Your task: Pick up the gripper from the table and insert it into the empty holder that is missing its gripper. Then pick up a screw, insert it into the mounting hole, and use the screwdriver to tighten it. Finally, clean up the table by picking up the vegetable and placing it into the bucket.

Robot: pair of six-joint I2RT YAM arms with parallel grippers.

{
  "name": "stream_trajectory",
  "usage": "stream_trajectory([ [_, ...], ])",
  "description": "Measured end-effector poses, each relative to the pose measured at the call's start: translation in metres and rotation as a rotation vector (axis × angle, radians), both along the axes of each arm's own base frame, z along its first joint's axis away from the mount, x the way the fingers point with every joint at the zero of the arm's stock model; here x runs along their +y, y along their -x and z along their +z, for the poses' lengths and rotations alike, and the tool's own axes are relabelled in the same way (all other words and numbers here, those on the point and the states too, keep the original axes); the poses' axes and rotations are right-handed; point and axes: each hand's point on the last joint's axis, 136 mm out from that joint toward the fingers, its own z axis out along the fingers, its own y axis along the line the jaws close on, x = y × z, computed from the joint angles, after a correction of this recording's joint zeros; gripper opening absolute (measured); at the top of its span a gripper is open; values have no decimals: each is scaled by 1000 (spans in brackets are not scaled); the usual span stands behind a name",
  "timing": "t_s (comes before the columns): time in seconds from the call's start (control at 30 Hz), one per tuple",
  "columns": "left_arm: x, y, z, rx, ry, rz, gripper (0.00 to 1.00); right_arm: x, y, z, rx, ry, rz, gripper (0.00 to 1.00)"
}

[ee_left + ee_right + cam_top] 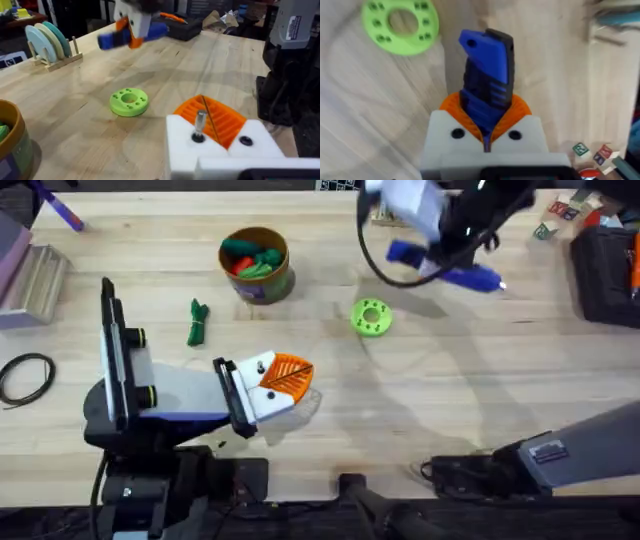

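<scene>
Right gripper [487, 131] clamps blue screwdriver [487, 75] above table, at 2 o'clock from lime-green disc [371, 317]; left gripper [283, 383] clenched, empty.

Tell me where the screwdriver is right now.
The screwdriver is gripped in the right tool, raised in the upper part of the overhead view, right of centre, just beyond the lime-green disc.
</scene>
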Motion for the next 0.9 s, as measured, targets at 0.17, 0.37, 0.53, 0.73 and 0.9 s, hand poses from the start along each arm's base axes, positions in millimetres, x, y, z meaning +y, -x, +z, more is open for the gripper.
stream_trajectory([
  [0.17,0,0,0,0,0,0,4,-39,-3,-57,39,61,-47,25],
  [0.37,0,0,0,0,0,0,5,-71,3,-84,52,75,-82,24],
  [0.53,0,0,0,0,0,0,4,-70,8,-90,71,42,-67,177],
  [0.73,0,0,0,0,0,0,4,-68,6,-89,64,39,-50,960],
  [0.9,0,0,0,0,0,0,4,-68,5,-89,61,39,-51,986],
])
